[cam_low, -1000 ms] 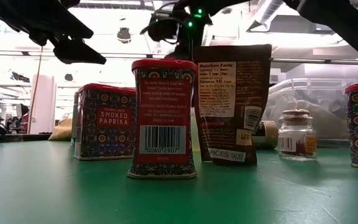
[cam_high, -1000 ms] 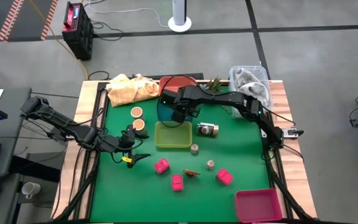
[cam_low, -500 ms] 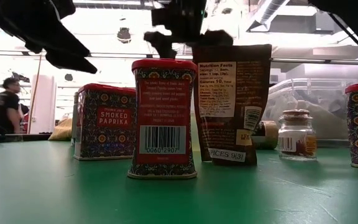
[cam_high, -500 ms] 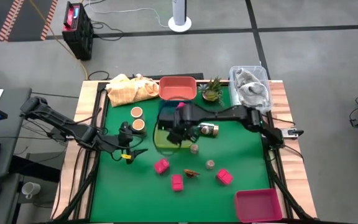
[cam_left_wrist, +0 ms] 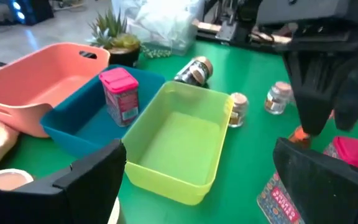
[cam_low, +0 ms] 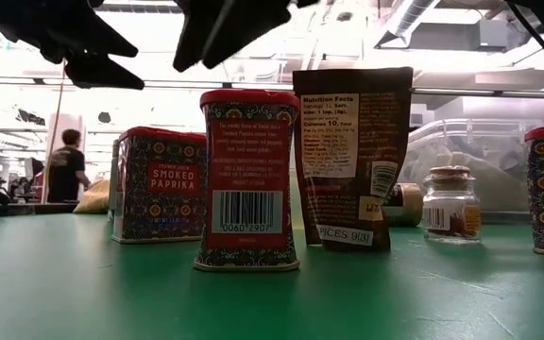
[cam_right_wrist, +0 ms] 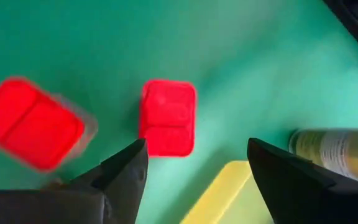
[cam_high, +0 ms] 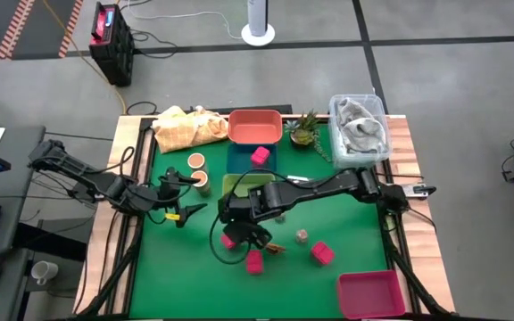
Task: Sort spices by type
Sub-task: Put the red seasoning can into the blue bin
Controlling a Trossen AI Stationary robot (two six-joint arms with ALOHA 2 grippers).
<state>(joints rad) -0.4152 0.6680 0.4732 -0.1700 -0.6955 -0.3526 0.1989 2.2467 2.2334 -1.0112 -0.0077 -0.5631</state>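
Right gripper [cam_high: 239, 234] has been moved off the blue bin [cam_high: 239, 159] and brought forward over the loose pink tins. One pink tin [cam_high: 259, 156] now stands upright in that bin, well behind the gripper; the drop is judged done.

Right fingers are apart, nothing between them. They were narrowed during the last second, likely being pre-set for the next pick.

In the right wrist view one tin [cam_right_wrist: 168, 117] is seen just ahead of the fingertips, a second [cam_right_wrist: 31, 123] off to one side. Neither is touched yet. A third tin [cam_high: 321, 253] is left further out toward the right arm's base.

Left gripper [cam_high: 184, 201] is held wide open and empty, just beside the tan jars [cam_high: 196, 160], idle.

Yellow-green bin [cam_high: 236, 183], just behind the right gripper, is not yet filled. Grey jars [cam_high: 302, 235] and brown pouch [cam_high: 275, 248] are unsorted.

Judgement: pink type one in, three to go. Next a descent and centring on the nearer tin are needed; a neighbouring tin could be clipped.
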